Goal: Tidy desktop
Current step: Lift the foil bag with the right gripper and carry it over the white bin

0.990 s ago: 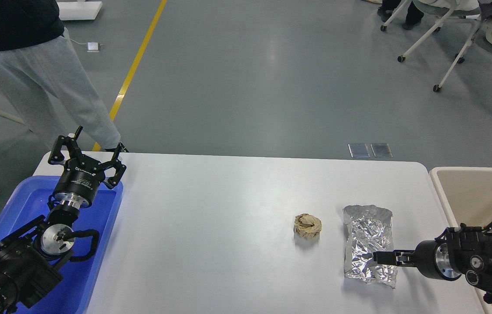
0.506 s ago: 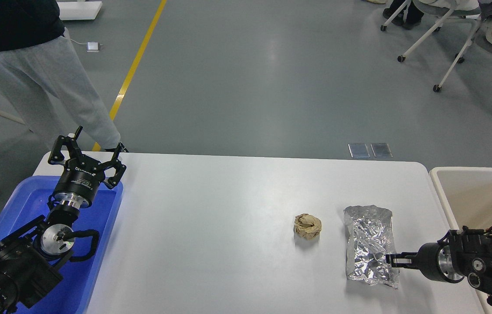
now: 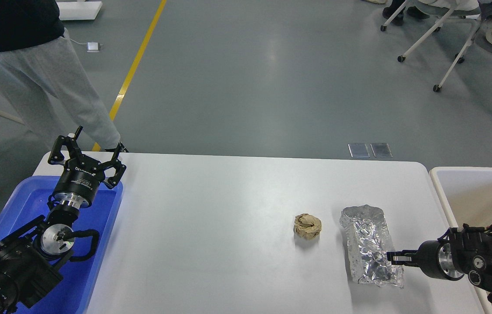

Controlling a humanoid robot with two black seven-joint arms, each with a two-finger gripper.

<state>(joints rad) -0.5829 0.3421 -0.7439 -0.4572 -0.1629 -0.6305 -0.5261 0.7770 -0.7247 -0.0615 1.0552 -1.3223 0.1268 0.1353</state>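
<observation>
The white desktop (image 3: 211,226) holds a crumpled brown paper ball (image 3: 307,226) right of centre and a crinkled silver foil bag (image 3: 368,235) just right of it. My right gripper (image 3: 391,258) comes in from the right edge, low over the table, and is shut on the foil bag's near right edge; the bag lies skewed with that edge raised. My left gripper (image 3: 89,150) is open and empty, pointing up and away above the far end of the blue tray (image 3: 106,209) at the table's left side.
A beige-white bin (image 3: 472,192) stands just off the table's right edge. A person in grey trousers (image 3: 54,87) stands beyond the far left corner. Wheeled chairs (image 3: 446,39) are far back right. A yellow floor line (image 3: 137,61) runs past the table.
My right gripper sank slightly and closed on the foil bag's edge; the bag twisted and its near end lifted. The left arm has not moved.
</observation>
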